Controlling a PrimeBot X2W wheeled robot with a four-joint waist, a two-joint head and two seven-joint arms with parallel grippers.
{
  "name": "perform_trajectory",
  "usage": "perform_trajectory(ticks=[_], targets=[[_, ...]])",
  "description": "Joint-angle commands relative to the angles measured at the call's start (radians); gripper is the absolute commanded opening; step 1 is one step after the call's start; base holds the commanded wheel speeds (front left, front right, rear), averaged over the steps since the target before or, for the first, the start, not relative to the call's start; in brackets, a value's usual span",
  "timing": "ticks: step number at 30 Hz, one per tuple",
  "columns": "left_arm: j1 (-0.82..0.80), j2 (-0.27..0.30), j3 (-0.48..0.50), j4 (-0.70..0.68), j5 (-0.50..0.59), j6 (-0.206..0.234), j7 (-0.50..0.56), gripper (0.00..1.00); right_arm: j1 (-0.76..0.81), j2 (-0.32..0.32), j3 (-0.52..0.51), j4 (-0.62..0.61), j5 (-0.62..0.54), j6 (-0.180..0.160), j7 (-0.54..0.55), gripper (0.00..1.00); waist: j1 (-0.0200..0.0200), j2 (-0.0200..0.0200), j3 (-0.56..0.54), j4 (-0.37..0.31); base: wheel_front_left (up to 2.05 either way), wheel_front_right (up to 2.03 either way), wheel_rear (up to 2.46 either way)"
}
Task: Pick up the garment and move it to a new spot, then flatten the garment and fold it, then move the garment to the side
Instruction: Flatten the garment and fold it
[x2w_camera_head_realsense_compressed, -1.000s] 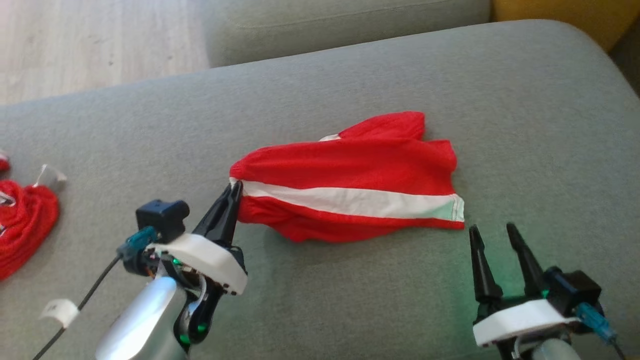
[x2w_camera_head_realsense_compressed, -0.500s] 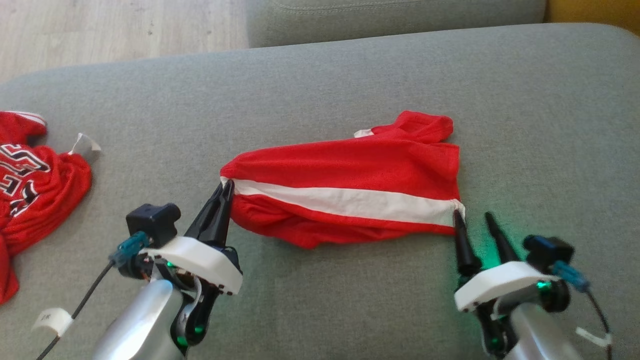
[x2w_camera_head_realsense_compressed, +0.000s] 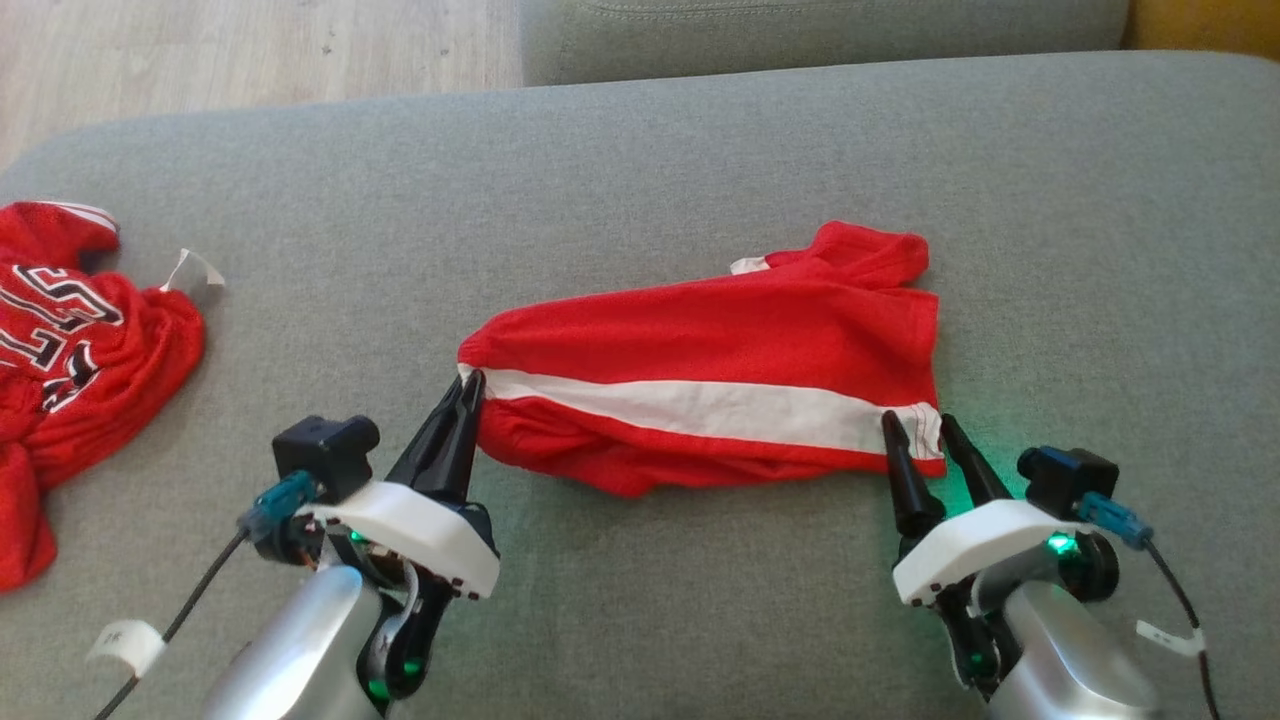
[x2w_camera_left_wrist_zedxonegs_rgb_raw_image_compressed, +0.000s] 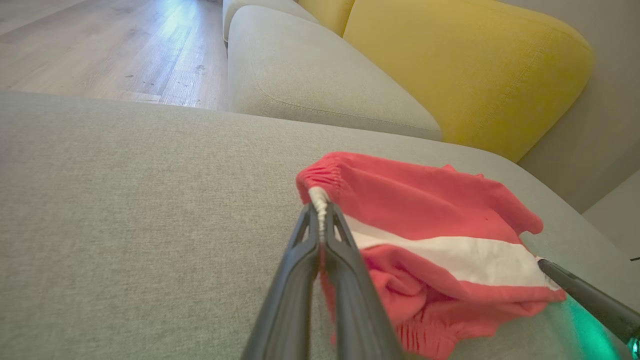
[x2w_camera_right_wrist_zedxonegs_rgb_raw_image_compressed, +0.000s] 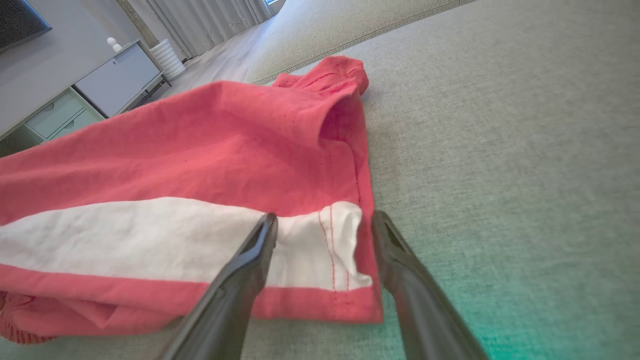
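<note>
Head view first: the garment (x2w_camera_head_realsense_compressed: 720, 340), red shorts with a white stripe running lengthwise, lies stretched out around the middle of a grey-green sofa seat cushion (x2w_camera_head_realsense_compressed: 640, 160). The left gripper (x2w_camera_head_realsense_compressed: 468, 385) is pinched tight on the shorts' left end, right where the stripe stops. The right gripper (x2w_camera_head_realsense_compressed: 915, 425) sits at the opposite end with its fingers a modest gap apart, straddling the hem corner where the stripe finishes, not clamped on anything. Over at the cushion's left edge there's a crumpled red jersey (x2w_camera_head_realsense_compressed: 80, 340) with lettering, and a small white tag (x2w_camera_head_realsense_compressed: 195, 268) just beside it. Pale wood floor (x2w_camera_head_realsense_compressed: 250, 45) shows past the cushion's far left corner, another grey cushion (x2w_camera_head_realsense_compressed: 800, 35) sits beyond the far edge, and a bit of yellow peeks in at the far right corner.

Left wrist view: the two dark fingers are squeezed together on the gathered elastic waistband, gripping the bunched white end of the stripe. The rest of the shorts trail off to the right across the fabric surface, rumpled along the near side. Behind them is a big yellow back cushion (x2w_camera_left_wrist_zedxonegs_rgb_raw_image_compressed: 465, 65). One finger of the other arm touches the far hem at the lower right, with green light on the upholstery there.

Right wrist view: one finger lies over the stripe and the other just off the stitched hem. Whether the tips press the cloth is hard to tell. In the background are a pale cabinet (x2w_camera_right_wrist_zedxonegs_rgb_raw_image_compressed: 100, 85) with drawers and light curtains (x2w_camera_right_wrist_zedxonegs_rgb_raw_image_compressed: 220, 20).
</note>
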Motion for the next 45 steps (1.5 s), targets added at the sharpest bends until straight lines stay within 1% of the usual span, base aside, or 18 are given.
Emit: perform_trajectory(ticks=[1,2,3,4,6,7,8,9,14,20,23,27,30,33,34,38,41,45], targets=[[-0.054,0.017,0.03,-0.025,0.002,-0.005,-0.011,0.0,-0.024,-0.002,0.024,-0.028,-0.006,-0.001,-0.011,0.87,0.0,0.0,-0.001,0.0,0.0,0.0,0.0],[-0.054,0.016,0.029,-0.023,0.002,-0.005,-0.011,0.0,-0.024,-0.002,0.023,-0.03,-0.009,-0.001,-0.011,0.81,0.0,0.0,-0.001,0.0,0.0,0.0,0.0],[-0.054,0.015,0.028,-0.021,0.002,-0.006,-0.012,0.0,-0.024,-0.003,0.023,-0.033,-0.013,-0.001,-0.011,0.7,0.0,0.0,-0.002,0.0,0.0,0.0,0.0],[-0.054,0.014,0.027,-0.019,0.001,-0.006,-0.013,0.0,-0.023,-0.003,0.023,-0.035,-0.016,-0.001,-0.011,0.53,0.0,0.0,-0.004,-0.001,0.0,0.0,0.0],[-0.055,0.012,0.025,-0.016,0.0,-0.007,-0.015,0.0,-0.02,-0.003,0.026,-0.037,-0.02,-0.001,-0.011,0.38,0.0,0.0,-0.006,-0.002,0.0,0.0,0.0],[-0.055,0.012,0.025,-0.014,-0.001,-0.007,-0.015,0.0,-0.018,-0.003,0.03,-0.036,-0.021,-0.001,-0.011,0.23,0.0,0.0,-0.008,-0.003,0.0,0.0,0.0],[-0.055,0.011,0.024,-0.012,-0.001,-0.007,-0.016,0.0,-0.017,-0.003,0.035,-0.034,-0.022,-0.001,-0.011,0.05,0.0,0.0,-0.009,-0.004,0.0,0.0,0.0],[-0.056,0.01,0.023,-0.01,-0.002,-0.008,-0.017,0.0,-0.017,-0.004,0.039,-0.032,-0.023,-0.001,-0.011,0.0,0.0,0.0,-0.011,-0.004,0.0,0.0,0.0],[-0.056,0.015,0.021,-0.01,0.004,-0.014,-0.034,0.0,-0.011,-0.021,0.024,-0.084,-0.041,-0.001,-0.011,0.0,0.0,0.0,-0.036,-0.013,0.0,0.0,0.0],[-0.075,0.037,0.044,-0.078,-0.005,-0.017,-0.048,0.0,-0.002,-0.067,-0.047,-0.26,-0.057,-0.001,-0.011,0.0,0.0,0.0,-0.094,-0.041,0.0,0.0,0.0],[-0.101,0.06,0.066,-0.148,-0.027,-0.028,-0.026,0.0,-0.01,-0.111,-0.099,-0.362,-0.061,-0.001,-0.011,0.0,0.0,0.0,-0.122,-0.056,0.0,0.0,0.0],[-0.178,0.099,0.106,-0.257,-0.066,-0.046,0.034,0.0,-0.05,-0.196,-0.132,-0.491,-0.067,-0.001,-0.001,0.0,0.0,0.0,-0.143,-0.073,0.0,0.0,0.0],[-0.263,0.119,0.135,-0.335,-0.097,-0.052,0.091,0.0,-0.119,-0.261,-0.143,-0.593,-0.071,-0.001,0.044,0.0,0.0,0.0,-0.145,-0.087,0.0,0.0,0.0],[-0.36,0.133,0.15,-0.381,-0.113,-0.055,0.154,0.0,-0.214,-0.308,-0.151,-0.663,-0.061,-0.001,0.104,0.0,0.0,0.0,-0.136,-0.101,0.0,0.0,0.0],[-0.36,0.133,0.15,-0.381,-0.113,-0.055,0.154,0.0,-0.214,-0.308,-0.151,-0.663,-0.061,-0.001,0.104,0.0,0.0,0.0,-0.136,-0.101,0.0,0.0,0.0],[-0.49,0.129,0.154,-0.362,-0.116,-0.059,0.213,0.0,-0.351,-0.342,-0.137,-0.663,-0.055,-0.001,0.177,0.0,0.0,0.0,-0.09,-0.108,0.0,0.0,0.0],[-0.587,0.108,0.142,-0.299,-0.113,-0.076,0.233,0.0,-0.461,-0.359,-0.121,-0.606,-0.042,-0.001,0.192,0.0,0.0,0.0,-0.031,-0.103,0.0,0.0,0.0],[-0.714,0.061,0.11,-0.189,-0.069,-0.101,0.191,0.0,-0.603,-0.379,-0.102,-0.504,-0.043,-0.001,0.161,0.0,0.0,0.0,0.06,-0.089,0.0,0.0,0.0]])
